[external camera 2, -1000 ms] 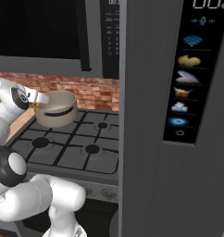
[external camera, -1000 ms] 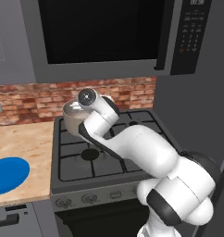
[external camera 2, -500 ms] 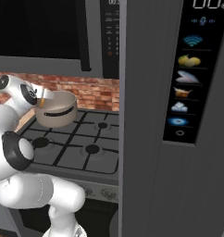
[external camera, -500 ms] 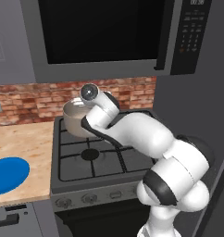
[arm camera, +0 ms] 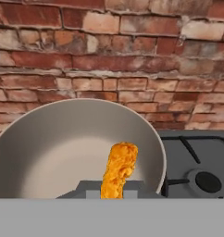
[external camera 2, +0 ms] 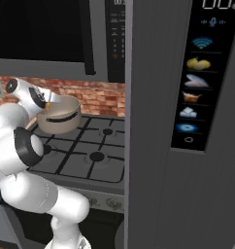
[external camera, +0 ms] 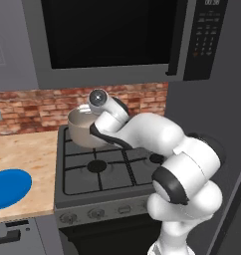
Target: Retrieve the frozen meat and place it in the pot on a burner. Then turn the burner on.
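arm has swung right since the earlier frame, hand now over the pot (arm camera: 63, 152) on the rear-left burner; gripper (arm camera: 113, 192) clamped on frozen meat (arm camera: 119, 169) above its interior.

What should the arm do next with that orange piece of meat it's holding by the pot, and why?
Probably open the claw and let go. In the hand view the frozen meat sticks up from the shut claw, right in front of the open mouth of the pot, and the right base view shows the hand at the pot's rim on the rear left burner. If it isn't fully over the rim, ease forward first.
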Motion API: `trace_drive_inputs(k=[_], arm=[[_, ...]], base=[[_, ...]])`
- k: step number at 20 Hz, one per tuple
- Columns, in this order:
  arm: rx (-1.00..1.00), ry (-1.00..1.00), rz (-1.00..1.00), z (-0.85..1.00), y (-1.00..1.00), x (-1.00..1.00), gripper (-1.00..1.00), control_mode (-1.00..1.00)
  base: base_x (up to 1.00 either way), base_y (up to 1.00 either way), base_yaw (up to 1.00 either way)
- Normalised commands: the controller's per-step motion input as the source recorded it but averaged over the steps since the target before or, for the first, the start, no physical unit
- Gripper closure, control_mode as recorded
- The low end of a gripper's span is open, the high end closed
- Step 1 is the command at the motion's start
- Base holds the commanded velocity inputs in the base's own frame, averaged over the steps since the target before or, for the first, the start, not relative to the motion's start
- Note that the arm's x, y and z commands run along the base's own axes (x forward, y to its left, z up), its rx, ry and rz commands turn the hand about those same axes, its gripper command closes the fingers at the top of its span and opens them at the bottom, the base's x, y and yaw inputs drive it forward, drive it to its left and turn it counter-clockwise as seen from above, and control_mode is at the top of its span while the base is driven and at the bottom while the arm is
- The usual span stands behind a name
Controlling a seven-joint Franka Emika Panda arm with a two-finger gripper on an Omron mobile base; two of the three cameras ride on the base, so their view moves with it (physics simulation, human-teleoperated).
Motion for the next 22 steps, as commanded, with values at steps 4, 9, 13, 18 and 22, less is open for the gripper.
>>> trace_drive_inputs(k=[4,9,13,18,22], arm=[[0.0,0.0,0.05,-0.11,0.0,0.26,1.0,-1.0],[0.0,0.0,0.03,-0.05,0.0,0.19,1.0,-1.0],[0.0,0.0,0.02,-0.11,0.0,0.12,1.0,-1.0],[0.0,0.0,0.02,-0.09,0.0,0.14,1.0,-1.0],[0.0,0.0,0.02,-0.05,0.0,0.11,1.0,-1.0]], base=[[0.0,0.0,0.0],[0.0,0.0,0.0],[0.0,0.0,0.0],[0.0,0.0,0.0],[0.0,0.0,0.0]])
